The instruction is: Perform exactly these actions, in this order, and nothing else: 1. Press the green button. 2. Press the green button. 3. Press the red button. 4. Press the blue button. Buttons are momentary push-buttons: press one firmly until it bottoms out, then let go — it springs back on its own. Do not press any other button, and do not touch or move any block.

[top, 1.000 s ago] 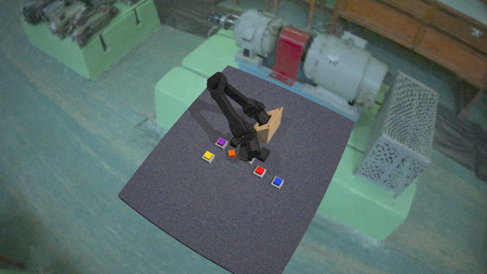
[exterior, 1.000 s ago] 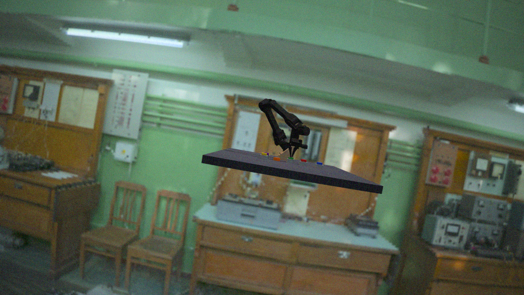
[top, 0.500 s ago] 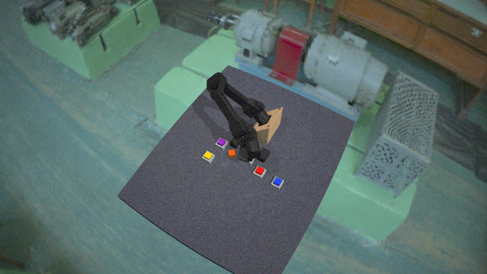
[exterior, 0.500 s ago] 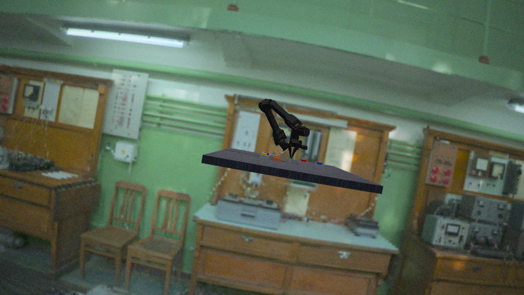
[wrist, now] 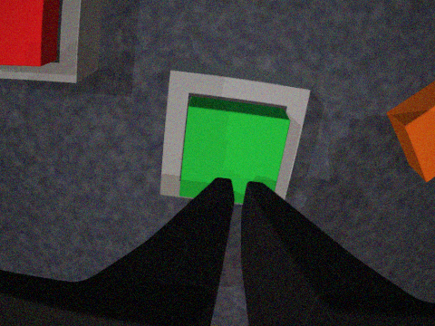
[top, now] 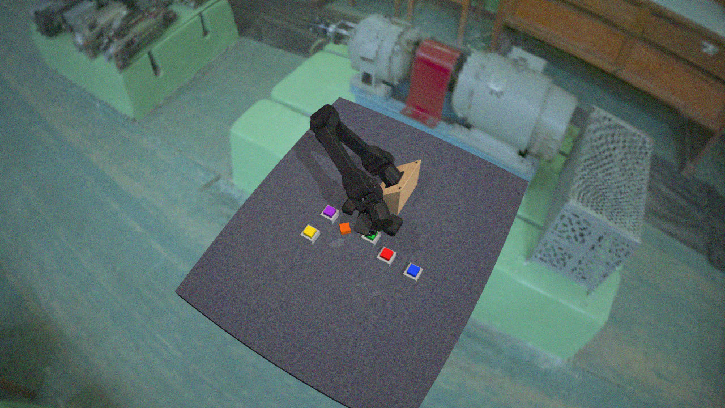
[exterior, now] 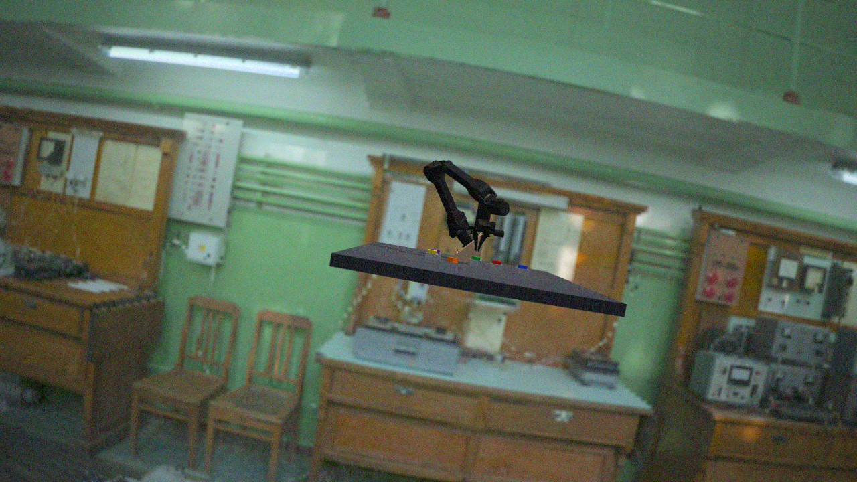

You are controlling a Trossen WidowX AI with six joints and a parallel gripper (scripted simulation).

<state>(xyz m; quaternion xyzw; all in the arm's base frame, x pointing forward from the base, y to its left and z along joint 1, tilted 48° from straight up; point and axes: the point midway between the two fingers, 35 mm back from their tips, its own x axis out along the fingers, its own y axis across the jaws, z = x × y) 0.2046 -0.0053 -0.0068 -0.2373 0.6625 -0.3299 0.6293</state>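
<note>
The green button (top: 372, 237) (exterior: 475, 258) (wrist: 236, 147) sits in its pale square housing, its cap standing proud of the rim in the wrist view. My gripper (exterior: 477, 249) (wrist: 236, 195) is shut and holds nothing. Its fingertips are a little above the green button, over the cap's near edge in the wrist view. In the top view the hand partly hides this button. The red button (top: 386, 254) (exterior: 497, 262) (wrist: 20, 32) is beside it, cap up. The blue button (top: 413, 270) (exterior: 522, 267) lies beyond the red one and is out of the wrist view.
An orange block (top: 344, 228) (exterior: 452, 260) (wrist: 424, 142) lies on the green button's other side. The yellow button (top: 309, 231) (exterior: 432, 252) and purple button (top: 329, 211) are farther that way. A wooden wedge-like piece (top: 409, 178) stands by the arm's base on the dark table (top: 304, 299).
</note>
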